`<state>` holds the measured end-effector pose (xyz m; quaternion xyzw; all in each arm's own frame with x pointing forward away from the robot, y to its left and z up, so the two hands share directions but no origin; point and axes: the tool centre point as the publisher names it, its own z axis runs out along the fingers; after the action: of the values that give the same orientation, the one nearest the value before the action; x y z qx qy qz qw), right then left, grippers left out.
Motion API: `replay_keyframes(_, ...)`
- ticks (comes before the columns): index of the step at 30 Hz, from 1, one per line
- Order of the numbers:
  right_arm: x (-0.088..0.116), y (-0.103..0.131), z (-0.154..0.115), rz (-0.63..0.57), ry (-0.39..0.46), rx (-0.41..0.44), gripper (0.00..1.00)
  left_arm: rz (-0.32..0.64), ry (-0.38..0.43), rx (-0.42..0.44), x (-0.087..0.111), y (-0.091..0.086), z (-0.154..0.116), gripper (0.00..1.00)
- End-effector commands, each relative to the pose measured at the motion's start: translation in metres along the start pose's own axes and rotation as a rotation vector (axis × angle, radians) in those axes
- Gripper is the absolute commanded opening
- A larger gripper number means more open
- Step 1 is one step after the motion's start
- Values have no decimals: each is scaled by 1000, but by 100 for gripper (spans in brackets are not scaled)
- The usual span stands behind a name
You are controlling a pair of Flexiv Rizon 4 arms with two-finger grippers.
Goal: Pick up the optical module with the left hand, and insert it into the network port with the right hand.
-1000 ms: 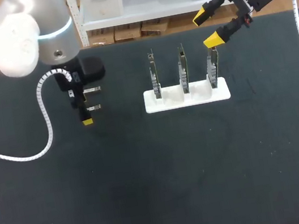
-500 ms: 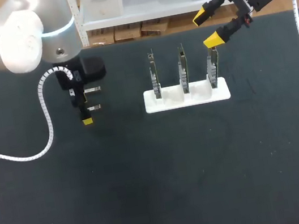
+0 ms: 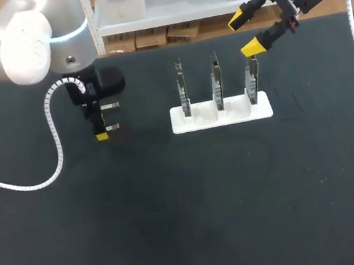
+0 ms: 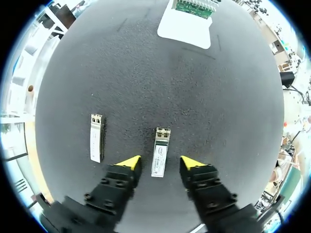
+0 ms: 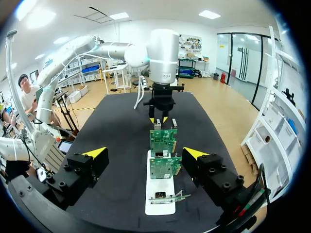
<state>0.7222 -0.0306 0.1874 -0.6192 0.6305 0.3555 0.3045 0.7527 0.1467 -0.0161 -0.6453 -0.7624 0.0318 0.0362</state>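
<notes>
Where the left claw (image 4: 158, 162) hangs low over the dark bench (image 3: 192, 225), the optical module (image 4: 160, 151) lies flat between its spread yellow fingers, with a gap on each side; in the head view this is at the upper left. A second module (image 4: 96, 137) lies just beside it, outside the claw. Toward the upper middle stands a white holder (image 3: 221, 113) carrying three upright boards (image 3: 217, 81). At the upper right, the right claw (image 3: 247, 32) hangs spread above the rightmost board.
</notes>
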Motion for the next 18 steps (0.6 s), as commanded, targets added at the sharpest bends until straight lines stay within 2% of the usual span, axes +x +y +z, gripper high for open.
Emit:
replay_keyframes(1,0,1,0,1,1,2,100,-2,-3,4,2,-1,3,0)
replay_keyframes(12,0,1,0,1,1,2,100,-12,-10,11,2,-5,6,0)
replay_keyframes(15,0,1,0,1,1,2,100,-7,-51,-2,-1,-6,-2,0)
replay_keyframes(18,0,1,0,1,1,2,100,-14,-139,-27,-3,-8,-14,0)
